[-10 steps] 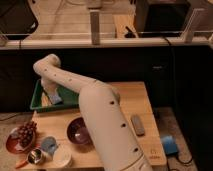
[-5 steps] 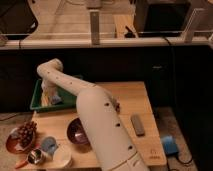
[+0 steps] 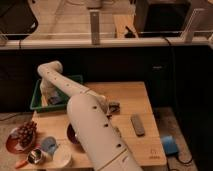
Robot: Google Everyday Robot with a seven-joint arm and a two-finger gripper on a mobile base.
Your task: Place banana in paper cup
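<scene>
Arm reaching over the table, gripper (image 3: 53,98) hanging down in the green bin (image 3: 36,99) at the far left.

At the near left edge of the wooden table (image 3: 129,99) the white paper cup (image 3: 62,158) is standing upright, with a small metal cup (image 3: 35,156) just to its left and a light-blue cup (image 3: 48,145) just behind; farther left, dark grapes (image 3: 26,132) are sitting on a red plate. The white arm (image 3: 95,131) is rising from the near middle and covering part of a purple bowl (image 3: 72,136), while a grey remote (image 3: 137,125) is lying to the right. Whether the gripper is open, or gripping anything, cannot be told, and the banana cannot be made out.
</scene>
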